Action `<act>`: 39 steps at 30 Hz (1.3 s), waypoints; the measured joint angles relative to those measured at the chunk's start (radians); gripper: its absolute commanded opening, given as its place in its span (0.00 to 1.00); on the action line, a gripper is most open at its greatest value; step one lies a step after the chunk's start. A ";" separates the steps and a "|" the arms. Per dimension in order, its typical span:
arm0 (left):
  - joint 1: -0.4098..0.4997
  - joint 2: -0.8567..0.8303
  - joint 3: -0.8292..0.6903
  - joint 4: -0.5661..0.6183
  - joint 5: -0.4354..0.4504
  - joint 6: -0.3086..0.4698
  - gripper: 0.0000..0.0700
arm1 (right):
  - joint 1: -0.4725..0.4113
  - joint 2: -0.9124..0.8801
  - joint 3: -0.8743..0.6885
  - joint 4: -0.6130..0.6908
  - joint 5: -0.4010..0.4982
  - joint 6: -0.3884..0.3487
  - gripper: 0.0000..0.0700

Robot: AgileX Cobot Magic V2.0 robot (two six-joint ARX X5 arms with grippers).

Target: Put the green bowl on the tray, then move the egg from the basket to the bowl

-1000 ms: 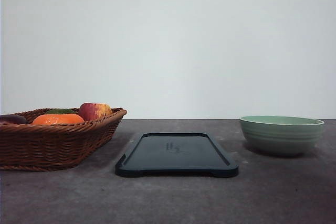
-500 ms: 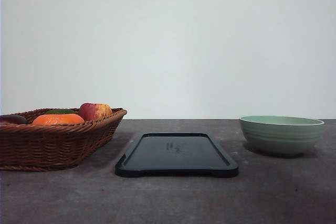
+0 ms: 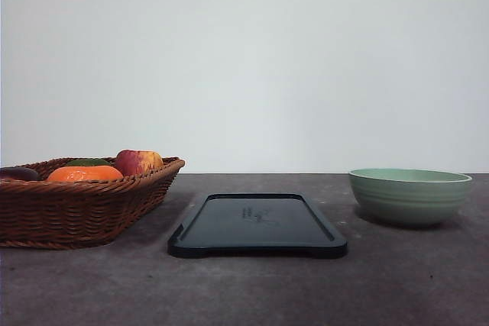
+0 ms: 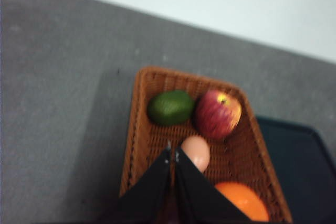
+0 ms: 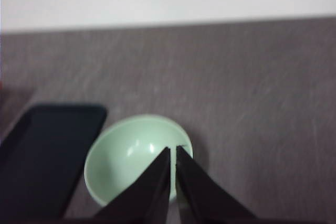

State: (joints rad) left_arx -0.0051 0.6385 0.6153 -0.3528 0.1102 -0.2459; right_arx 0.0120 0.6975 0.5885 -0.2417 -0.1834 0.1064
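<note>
Both grippers hung with fingers pressed together, holding nothing: the right gripper short of the green bowl, the left gripper short of the basket. Nearest the front camera lay the tray, a flat dark rectangle with rounded corners and a low rim, bare. Beyond it, at about two o'clock, the bowl sat on the rough grey table, pale, round and faintly ridged. It looked rigid, smooth and chippable, so pinching the rim seemed wisest. At ten o'clock, the woven brown wicker basket held a smooth egg, likely fragile and prone to rolling, best grasped gently across its middle.
</note>
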 measured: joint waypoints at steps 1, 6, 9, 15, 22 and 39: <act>0.000 0.031 0.022 -0.027 0.003 0.010 0.00 | 0.000 0.029 0.016 -0.026 -0.001 -0.008 0.01; 0.000 0.146 0.111 -0.142 0.050 0.073 0.00 | 0.000 0.151 0.078 -0.137 -0.017 -0.033 0.01; -0.001 0.197 0.150 -0.198 0.077 0.118 0.00 | 0.000 0.202 0.096 -0.168 -0.032 -0.056 0.01; -0.002 0.224 0.169 -0.213 0.090 0.157 0.00 | 0.000 0.222 0.100 -0.170 -0.052 -0.076 0.01; -0.002 0.224 0.170 -0.201 0.093 0.170 0.50 | 0.000 0.222 0.103 -0.169 -0.053 -0.084 0.42; -0.002 0.224 0.170 -0.202 0.095 0.175 0.50 | -0.002 0.301 0.240 -0.375 -0.052 -0.020 0.48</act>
State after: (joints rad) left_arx -0.0071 0.8627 0.7849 -0.5550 0.2054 -0.0711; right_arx 0.0101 0.9985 0.8285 -0.6165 -0.2352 0.0861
